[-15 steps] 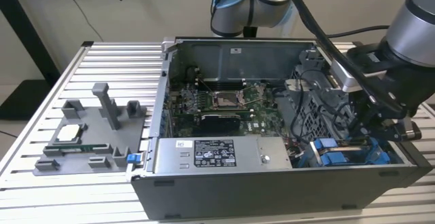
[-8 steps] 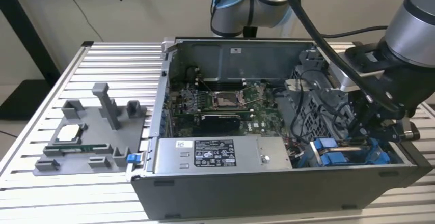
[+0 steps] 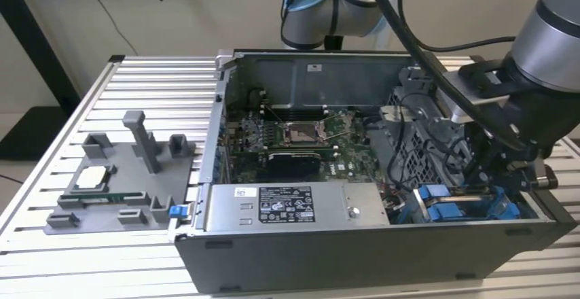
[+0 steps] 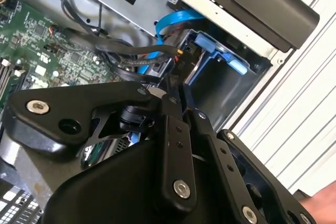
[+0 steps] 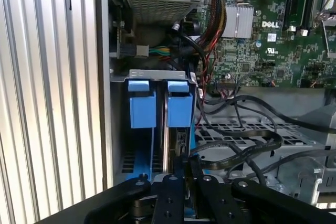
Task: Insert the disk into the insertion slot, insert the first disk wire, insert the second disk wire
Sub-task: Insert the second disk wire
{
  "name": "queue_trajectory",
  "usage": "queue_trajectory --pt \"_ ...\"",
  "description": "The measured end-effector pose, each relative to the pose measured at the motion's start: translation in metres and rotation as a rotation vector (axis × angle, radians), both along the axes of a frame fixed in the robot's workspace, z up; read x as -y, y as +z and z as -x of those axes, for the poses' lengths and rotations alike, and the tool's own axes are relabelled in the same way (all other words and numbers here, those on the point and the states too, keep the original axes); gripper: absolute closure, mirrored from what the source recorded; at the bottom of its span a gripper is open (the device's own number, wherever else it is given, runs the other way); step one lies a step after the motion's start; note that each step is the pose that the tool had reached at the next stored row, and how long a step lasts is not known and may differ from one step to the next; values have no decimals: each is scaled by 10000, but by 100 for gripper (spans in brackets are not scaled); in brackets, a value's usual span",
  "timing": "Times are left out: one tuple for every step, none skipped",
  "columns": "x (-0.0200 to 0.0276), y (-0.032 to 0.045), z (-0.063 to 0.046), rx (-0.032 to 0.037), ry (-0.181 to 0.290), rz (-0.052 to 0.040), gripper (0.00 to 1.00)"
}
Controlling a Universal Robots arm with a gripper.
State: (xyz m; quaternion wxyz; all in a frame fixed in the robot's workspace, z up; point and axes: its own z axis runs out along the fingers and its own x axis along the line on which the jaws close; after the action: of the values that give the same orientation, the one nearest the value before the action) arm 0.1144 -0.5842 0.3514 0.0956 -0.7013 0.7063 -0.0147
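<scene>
We are seeing the gripper [image 5: 185, 167] sitting over the drive bay [image 5: 157, 74] at the corner of the open computer case [image 3: 363, 251], its fingers closed narrow. Just past it, the disk [image 5: 178, 103] in its blue carrier is standing in the bay's slot beside a second blue carrier [image 5: 142, 103]. Farther in, the motherboard [image 3: 299, 132] is lying on the case floor.

Robotics lab: open computer case [image 3: 363, 244] on slatted aluminium bench [image 3: 54, 258].

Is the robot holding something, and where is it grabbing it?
It cannot be told. The gripper sits low over the disk in its slot, and the arm's black links cover any grip.
</scene>
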Motion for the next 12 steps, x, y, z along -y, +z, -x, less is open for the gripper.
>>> queue_trajectory --pt "0 -2 0 1 -48 -1 100" --pt "0 -3 2 0 -111 1 100" --pt "0 -5 3 -1 -159 1 100" --pt "-1 -7 3 0 -188 1 100" --pt "-1 -9 3 0 -215 2 100" --pt "-1 -10 3 0 -235 4 100" --pt "0 -12 4 0 -242 5 100" --pt "-2 -15 4 0 -243 2 100" --pt "-5 -17 4 0 -245 1 100" --pt "-7 -20 4 0 -247 0 100" --pt "-9 -23 4 0 -250 -1 100" --pt "-10 -27 4 0 -251 0 100"
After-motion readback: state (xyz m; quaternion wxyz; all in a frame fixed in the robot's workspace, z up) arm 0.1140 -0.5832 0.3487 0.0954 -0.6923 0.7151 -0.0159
